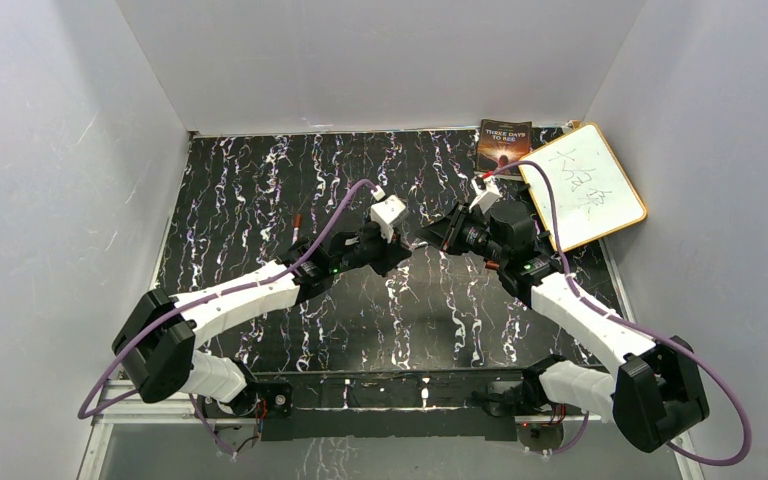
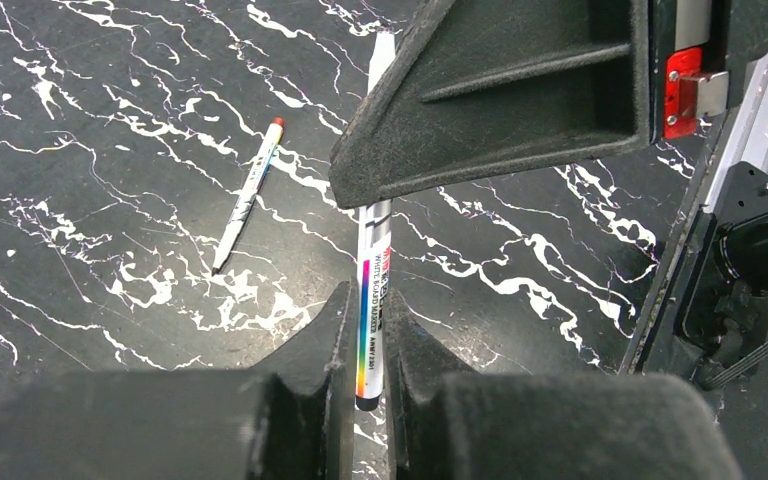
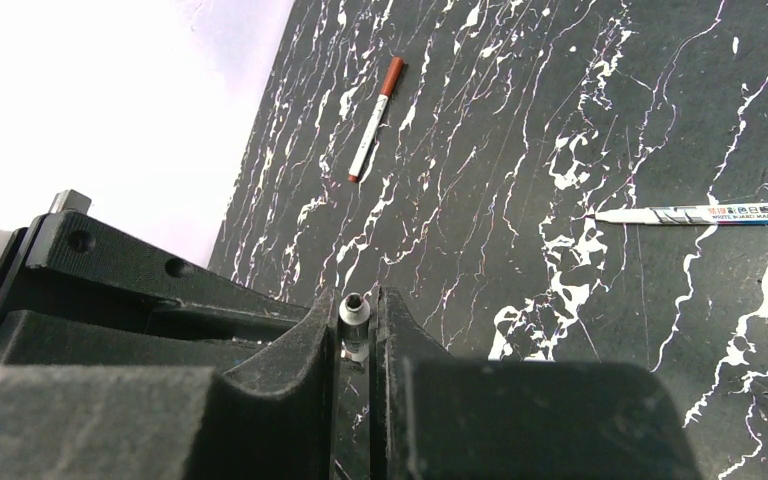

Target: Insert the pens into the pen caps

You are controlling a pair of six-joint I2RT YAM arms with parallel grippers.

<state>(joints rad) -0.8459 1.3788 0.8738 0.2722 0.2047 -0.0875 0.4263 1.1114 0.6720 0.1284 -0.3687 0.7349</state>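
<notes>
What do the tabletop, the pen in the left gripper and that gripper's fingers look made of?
Tabletop: black marble-patterned sheet, white veins, slight sheen; possibly printed laminate.
Pen: smooth white plastic by its look, printed rainbow stripe and lettering.
Left gripper fingers: matte black, fine layered grain, probably 3D-printed plastic.

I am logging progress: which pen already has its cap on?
The farther pen, by the white wall, wearing a reddish-brown cap. The pen at the right wrist view's right edge shows a bare pointed tip.

White-shelled arms [image 1: 240,295], bulky black joints [image 1: 160,350], purple cables [image 1: 550,215]; matte black fingers [image 2: 160,430], grainy surface
</notes>
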